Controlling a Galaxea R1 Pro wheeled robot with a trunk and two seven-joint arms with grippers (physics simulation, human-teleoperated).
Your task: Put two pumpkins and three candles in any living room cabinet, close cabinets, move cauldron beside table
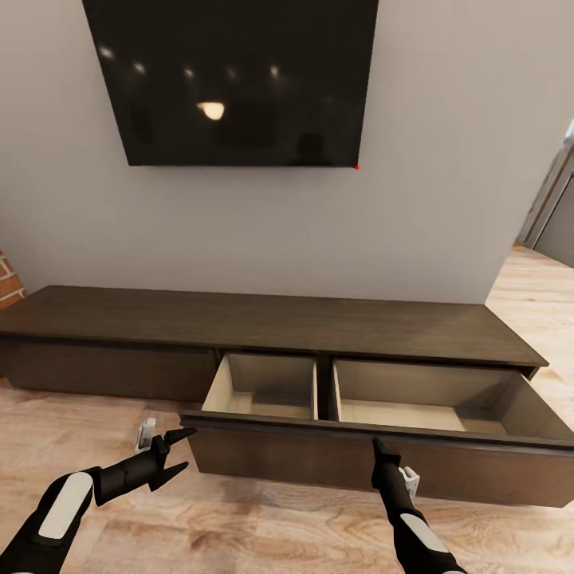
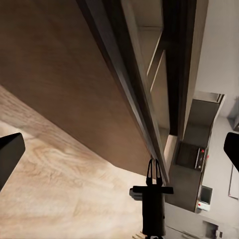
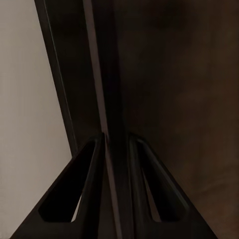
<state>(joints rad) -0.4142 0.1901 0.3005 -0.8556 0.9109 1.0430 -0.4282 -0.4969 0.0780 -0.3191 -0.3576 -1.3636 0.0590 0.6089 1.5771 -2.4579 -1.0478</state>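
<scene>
drawer's open, nothing in it yet

the cabinet (image 1: 271, 323) is the long dark brown unit against the grey wall, right under the black tv (image 1: 231, 80). its wide drawer (image 1: 383, 446) is pulled out toward the robot, with two pale wood compartments, a smaller one on the left and a longer one on the right. both look bare as far as i can see into them, though the front corners are hidden behind the drawer front.

right gripper (image 1: 376, 443) is up at the top edge of the drawer front, and in the right wrist view (image 3: 115, 139) the fingers sit close together with that thin edge running between them, so i'd say it's pinched on the drawer lip. left gripper (image 1: 183, 448) hangs just off the drawer's left end, fingers spread wide, holding nothing. from the left wrist view you can see the right gripper (image 2: 154, 167) at the drawer edge further along.

my read: this is the cabinet-opening step. next move probably calls for letting go of the lip, backing off, and going to fetch a pumpkin or candle. the drawer sticks out low over the wood floor (image 1: 239, 526), so the base should steer clear of it when turning away.
</scene>
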